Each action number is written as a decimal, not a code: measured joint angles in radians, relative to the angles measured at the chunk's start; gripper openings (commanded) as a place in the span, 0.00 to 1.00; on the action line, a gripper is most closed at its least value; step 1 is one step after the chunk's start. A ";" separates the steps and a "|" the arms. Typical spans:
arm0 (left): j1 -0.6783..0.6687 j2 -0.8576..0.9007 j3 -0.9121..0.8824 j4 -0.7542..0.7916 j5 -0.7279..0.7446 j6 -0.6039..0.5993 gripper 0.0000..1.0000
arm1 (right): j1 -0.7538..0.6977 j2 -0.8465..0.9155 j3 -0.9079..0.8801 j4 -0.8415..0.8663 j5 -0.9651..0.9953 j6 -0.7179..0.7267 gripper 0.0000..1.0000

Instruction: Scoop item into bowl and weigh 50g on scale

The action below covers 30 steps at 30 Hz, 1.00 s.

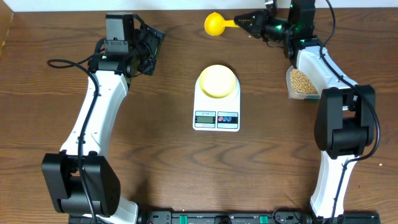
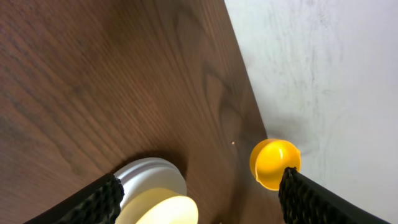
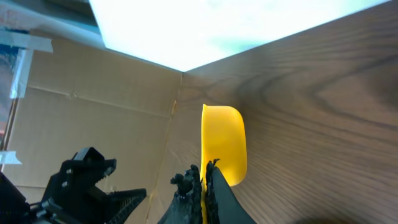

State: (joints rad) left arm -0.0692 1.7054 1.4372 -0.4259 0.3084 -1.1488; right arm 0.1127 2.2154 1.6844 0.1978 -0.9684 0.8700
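Right gripper (image 3: 204, 183): clamped tight on yellow scoop (image 3: 224, 143) handle, near worktop (image 1: 161, 124) far edge.
Left gripper (image 1: 153, 51): spread wide, holding nothing.
Bowl (image 1: 217, 81): sitting on scale (image 1: 216, 118).
Beans (image 1: 303, 79): in tub (image 1: 291, 92) at right.

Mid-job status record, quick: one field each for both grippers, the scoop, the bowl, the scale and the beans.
left gripper: open, empty, left of the scale
right gripper: shut on the scoop's handle
yellow long-handled plastic scoop: beyond the scale, no beans visible in it
small round pale yellow bowl: sitting on the scale, looks empty
white flat rectangular digital scale: mid-table, display unreadable
small round tan beans: in clear plastic tub, right of the scale
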 measured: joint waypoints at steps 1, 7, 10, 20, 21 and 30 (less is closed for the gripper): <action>0.000 0.000 0.000 -0.002 0.000 0.003 0.82 | -0.003 0.000 0.000 -0.004 -0.002 -0.002 0.01; 0.000 0.000 0.000 -0.012 0.000 0.017 0.82 | -0.006 -0.001 0.002 -0.105 -0.010 -0.044 0.02; 0.000 0.000 0.000 -0.020 0.000 0.024 0.82 | -0.006 -0.015 0.002 -0.203 0.018 -0.093 0.02; 0.000 0.000 0.000 -0.065 0.000 0.024 0.82 | -0.006 -0.224 0.003 -0.510 0.235 -0.301 0.02; 0.000 0.000 0.000 -0.064 0.001 0.024 0.82 | -0.006 -0.249 0.003 -0.531 0.260 -0.320 0.02; 0.000 0.000 0.000 -0.064 0.000 0.024 0.82 | 0.008 -0.367 0.003 -0.634 0.451 -0.410 0.01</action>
State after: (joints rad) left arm -0.0692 1.7054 1.4372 -0.4904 0.3088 -1.1248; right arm 0.1211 1.8488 1.6875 -0.4366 -0.5179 0.4595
